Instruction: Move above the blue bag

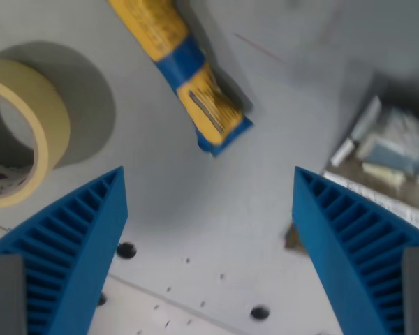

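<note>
The pincer [209, 230] hangs wide open and empty over bare grey worktop [195, 202]. The blue bag [185, 66] lies beyond its tips, tape roll [17, 132] at the wrist view's left.

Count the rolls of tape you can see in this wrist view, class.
1. The roll of tape stands at the wrist view's left edge, partly cut off by the frame; others could lie beyond the frame.
</note>
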You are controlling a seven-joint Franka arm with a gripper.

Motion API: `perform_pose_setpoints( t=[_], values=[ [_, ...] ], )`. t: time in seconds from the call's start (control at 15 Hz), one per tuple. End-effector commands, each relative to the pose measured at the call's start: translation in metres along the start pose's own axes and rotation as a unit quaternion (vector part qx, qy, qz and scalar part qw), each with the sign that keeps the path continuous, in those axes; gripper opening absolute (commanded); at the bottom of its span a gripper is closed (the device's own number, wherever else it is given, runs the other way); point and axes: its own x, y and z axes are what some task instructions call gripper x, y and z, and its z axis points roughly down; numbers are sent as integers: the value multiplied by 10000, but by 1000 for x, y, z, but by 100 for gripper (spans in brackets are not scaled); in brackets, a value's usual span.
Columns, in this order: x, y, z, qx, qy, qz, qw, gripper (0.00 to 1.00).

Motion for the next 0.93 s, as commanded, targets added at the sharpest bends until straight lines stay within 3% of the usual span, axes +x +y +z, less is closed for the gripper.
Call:
perform_pose_setpoints(
  t=[0.07, 0.53, 0.93],
  values=[
    [4, -5, 11, 56, 495, -1661, 9848, 100],
    [24, -14, 36, 57, 403, -2263, 9732, 100],
    [38, -16, 51, 91, 273, -2313, 9725, 100]
  ],
)
